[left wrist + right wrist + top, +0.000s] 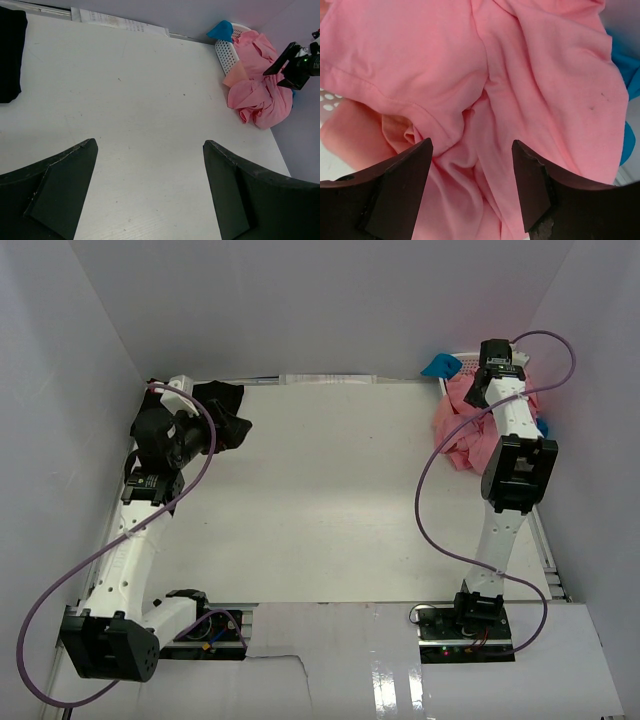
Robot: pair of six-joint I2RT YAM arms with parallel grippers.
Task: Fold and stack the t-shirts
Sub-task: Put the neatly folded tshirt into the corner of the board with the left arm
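A crumpled heap of salmon-pink t-shirts [458, 435] spills out of the basket at the back right, also seen in the left wrist view [260, 95]. My right gripper [480, 390] is down in the heap. Its jaws [472, 145] stand apart, straddling a bunched fold of pink cloth [470, 75] that the fingertips touch. A black t-shirt [228, 415] lies folded at the back left, its edge [10, 55] showing in the left wrist view. My left gripper [205, 435] hovers beside it, wide open [150, 145] over the bare table with nothing between its fingers.
A white lattice basket [223, 52] stands in the back right corner under the pink heap. A blue cloth [438, 365] lies at its far rim [630, 75]. A strip of paper [120, 22] runs along the back edge. White walls close in on three sides.
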